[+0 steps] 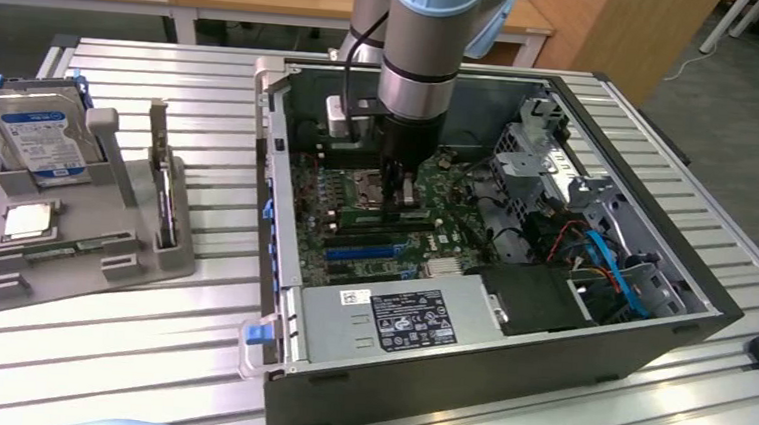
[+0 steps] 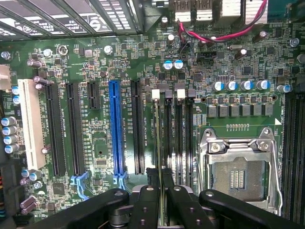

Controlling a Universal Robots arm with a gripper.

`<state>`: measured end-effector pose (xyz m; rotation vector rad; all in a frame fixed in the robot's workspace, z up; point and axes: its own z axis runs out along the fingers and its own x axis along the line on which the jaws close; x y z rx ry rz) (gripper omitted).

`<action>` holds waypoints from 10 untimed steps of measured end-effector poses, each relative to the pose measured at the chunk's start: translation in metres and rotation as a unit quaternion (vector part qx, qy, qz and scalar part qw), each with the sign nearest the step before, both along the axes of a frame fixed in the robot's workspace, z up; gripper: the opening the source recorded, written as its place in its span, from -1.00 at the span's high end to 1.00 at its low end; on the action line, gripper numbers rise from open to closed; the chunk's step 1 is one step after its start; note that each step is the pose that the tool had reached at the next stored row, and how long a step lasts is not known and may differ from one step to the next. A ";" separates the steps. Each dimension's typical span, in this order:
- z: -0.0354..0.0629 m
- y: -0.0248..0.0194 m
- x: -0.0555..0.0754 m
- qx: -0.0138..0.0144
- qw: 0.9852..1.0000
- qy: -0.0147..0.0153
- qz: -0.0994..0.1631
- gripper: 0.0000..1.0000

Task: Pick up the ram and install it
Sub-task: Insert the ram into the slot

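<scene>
Closest to the wrist camera, the gripper (image 2: 160, 174) is clamping the ram (image 2: 157, 133), its black fingers (image 2: 152, 177) pressing on both faces of the thin board. The ram is standing on edge and running along one of the black memory slots (image 2: 177, 136), between the blue slot (image 2: 115, 126) and the empty CPU socket (image 2: 238, 171). Whether it is sitting fully down in that slot cannot be told.

Starting at the exterior view's left, a grey holder (image 1: 135, 266) is resting on the slatted metal table (image 1: 142, 356). It is carrying the hard drive (image 1: 44, 139) upright at its far end, a square silver CPU chip (image 1: 29, 220) lying flat nearer the camera, and a narrow green stick (image 1: 79, 248) lying flat just beside the chip.

Further toward the exterior view's right, the open computer case (image 1: 474, 390) is lying on its side. The labelled power supply (image 1: 399, 319) is filling its near end, with the green motherboard (image 1: 377, 242) showing beyond it. The arm (image 1: 425, 45) is reaching straight down into the case, so the gripper is hanging low over the middle of the board. At the case's right side in the exterior view, blue and orange cables (image 1: 610, 274) are looping beside the metal drive cage (image 1: 544, 154).
</scene>
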<state>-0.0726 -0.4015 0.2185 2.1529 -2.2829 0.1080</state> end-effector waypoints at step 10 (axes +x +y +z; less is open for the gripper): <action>-0.0014 0.0004 0.000 0.000 1.000 0.000 0.000 0.73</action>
